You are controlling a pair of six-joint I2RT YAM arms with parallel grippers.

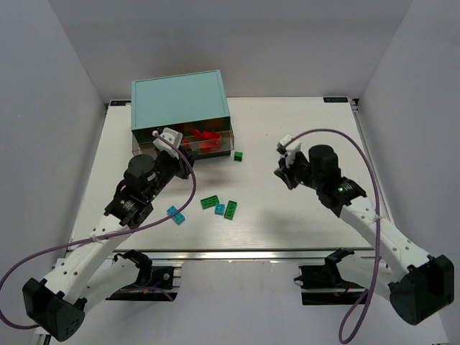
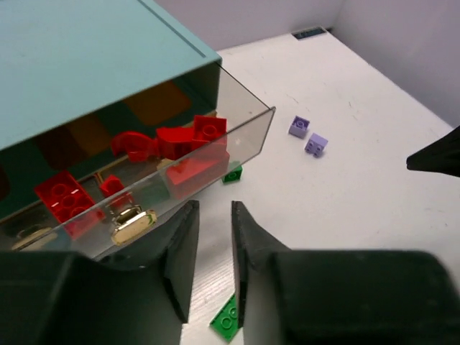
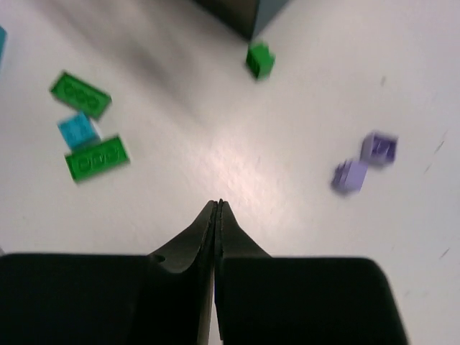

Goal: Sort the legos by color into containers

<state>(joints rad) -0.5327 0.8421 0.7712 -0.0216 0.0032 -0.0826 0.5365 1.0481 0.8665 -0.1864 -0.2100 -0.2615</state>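
Two lavender legos (image 3: 376, 149) and three green legos (image 3: 80, 94) lie loose; left gripper (image 2: 213, 210) ajar, right gripper (image 3: 218, 205) closed.

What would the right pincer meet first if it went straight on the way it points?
Probably the bare table: the shut right pincer points at open surface. Beyond, slightly right, sits a small green lego, though depth is unclear.

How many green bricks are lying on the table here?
3. A small green brick lies by the open drawer's right front corner. Two long green bricks sit mid-table, on either side of a blue brick. More could be hidden under the arms.
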